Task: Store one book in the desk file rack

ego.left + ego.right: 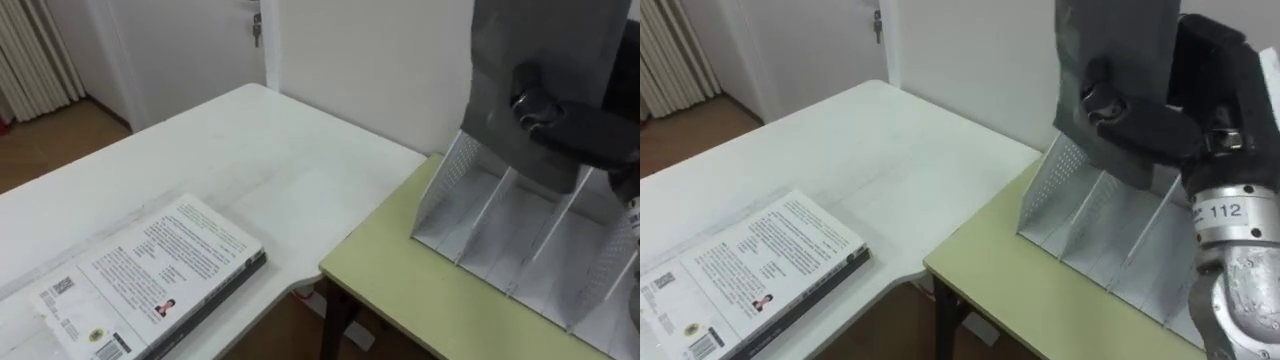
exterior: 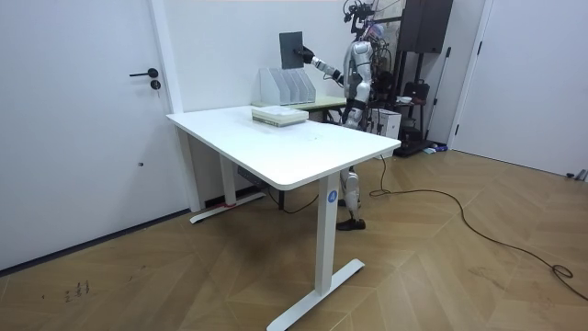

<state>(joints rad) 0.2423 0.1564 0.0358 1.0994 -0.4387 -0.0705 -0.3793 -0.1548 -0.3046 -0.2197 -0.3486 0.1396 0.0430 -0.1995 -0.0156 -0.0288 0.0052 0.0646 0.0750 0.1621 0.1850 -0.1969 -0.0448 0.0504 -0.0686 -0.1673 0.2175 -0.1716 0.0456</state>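
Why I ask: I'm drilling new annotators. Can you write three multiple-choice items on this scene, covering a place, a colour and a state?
1. Where does the file rack stand?
A. on the floor
B. on the green desk
C. on a chair

2. What colour is the book held over the rack?
A. dark grey
B. red
C. yellow

3. What state is the right hand in?
A. open and empty
B. pressed flat on the desk
C. fingers curled round the book

Answers:
1. B: the rack's base rests on the green desktop, beside the white table.
2. A: its cover shows plain dark grey in both eye views.
3. C: the dark fingers wrap the book's lower part and hold it above the rack.
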